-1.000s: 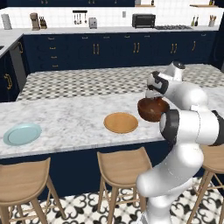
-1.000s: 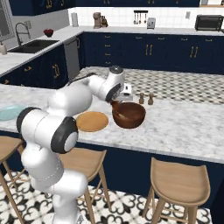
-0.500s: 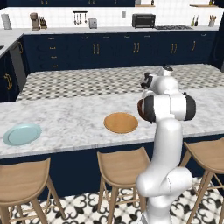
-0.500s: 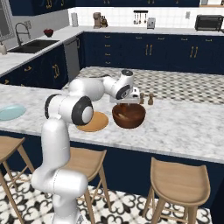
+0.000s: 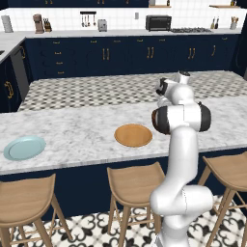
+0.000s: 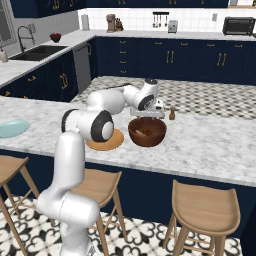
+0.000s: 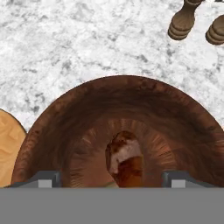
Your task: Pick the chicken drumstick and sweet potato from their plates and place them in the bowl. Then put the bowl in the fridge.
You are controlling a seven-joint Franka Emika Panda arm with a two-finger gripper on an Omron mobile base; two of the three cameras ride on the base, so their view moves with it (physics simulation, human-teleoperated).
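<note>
My gripper (image 7: 112,180) hangs straight above the bowl (image 7: 175,127), fingertips (image 7: 43,178) spread wide with nothing between them. They sit over the middle of the bowl, so the rim I must grasp lies out around them, curving off to either side.

In the bowl's bottom lies the chicken drumstick (image 7: 124,157), reddish-brown with a pale patch, its long axis running from me toward the bowl's far wall. I cannot make out the sweet potato from here. The bowl is glossy, dark and wood-grained, with steep walls, and I judge the rim slick to pinch.

Beside the bowl rests the flat orange-brown plate (image 6: 106,143), bare, on the marble counter (image 7: 65,43). Beyond the bowl stand two small turned wooden shakers (image 7: 182,21). Far off from the bowl lies the light blue plate (image 5: 25,147).
</note>
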